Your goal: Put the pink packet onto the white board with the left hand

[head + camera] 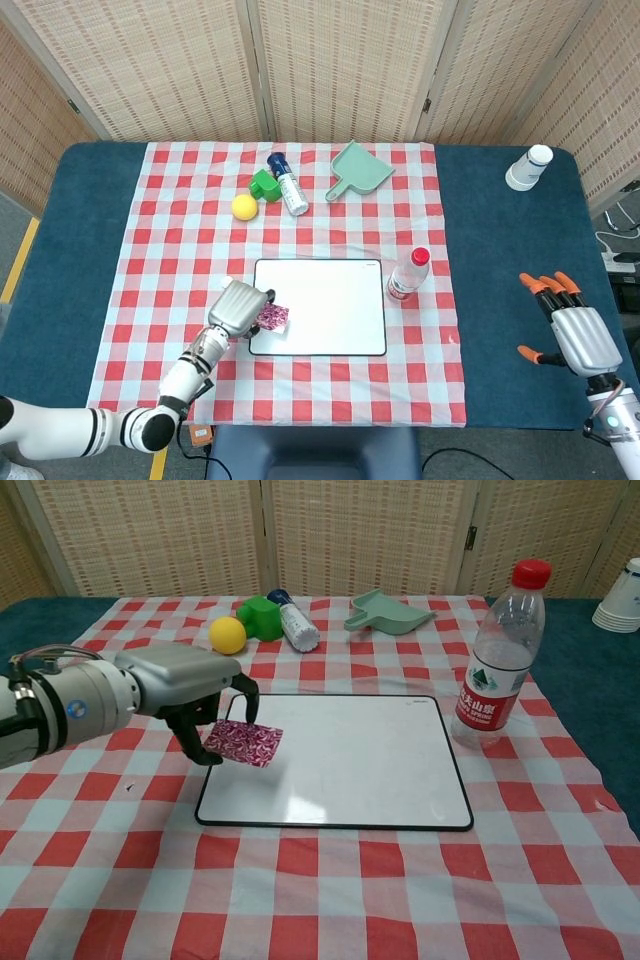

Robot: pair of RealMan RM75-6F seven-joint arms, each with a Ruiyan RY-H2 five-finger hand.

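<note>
My left hand (238,307) (190,692) pinches the pink patterned packet (272,318) (244,743) and holds it in the air above the left edge of the white board (330,305) (350,760). The packet hangs tilted, clear of the board's surface. The board lies flat in the middle of the checked cloth. Far off at the table's right edge, my right hand (570,330) stays open with its orange-tipped fingers spread; the chest view does not show it.
A water bottle (408,274) (501,660) stands just right of the board. Behind it lie a yellow ball (244,206) (227,634), green block (264,184), tube (288,184) and green dustpan (360,168). A stack of paper cups (528,167) sits far right.
</note>
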